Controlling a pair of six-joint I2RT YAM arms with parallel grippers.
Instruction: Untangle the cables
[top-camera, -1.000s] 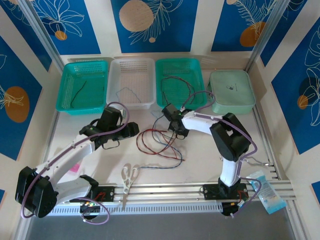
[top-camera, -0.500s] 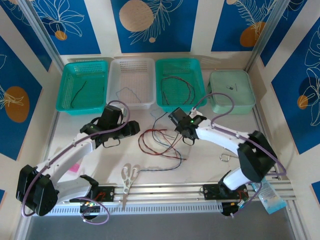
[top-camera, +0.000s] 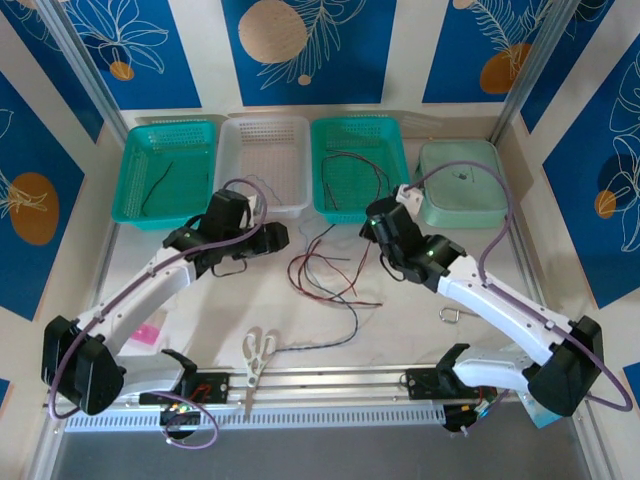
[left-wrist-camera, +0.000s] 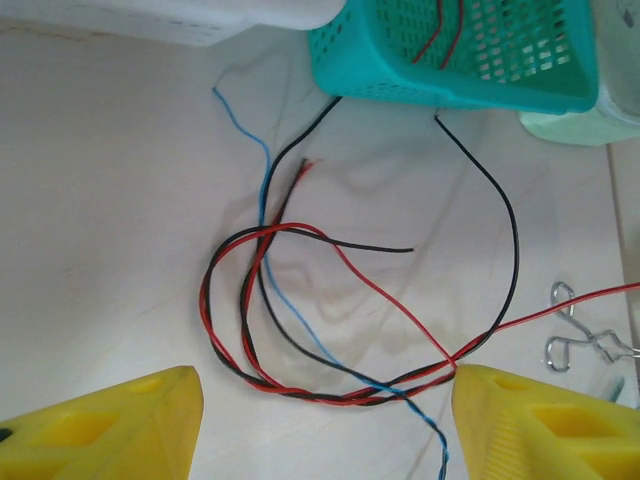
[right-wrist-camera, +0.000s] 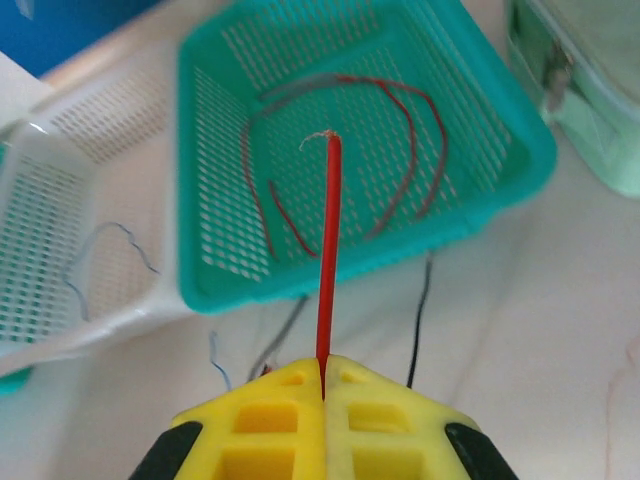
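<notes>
Red cable: lower end hidden btwn pinched fingers of R claw. L claw: finger bases cut by bottom edge; blue cable runs off bottom too. White basket cropped at left edge, blurry.

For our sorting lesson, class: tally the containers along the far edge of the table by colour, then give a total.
Teal perforated plastic baskets: 2
White perforated plastic basket: 1
Pale green lidded plastic box: 1
Total: 4
</notes>
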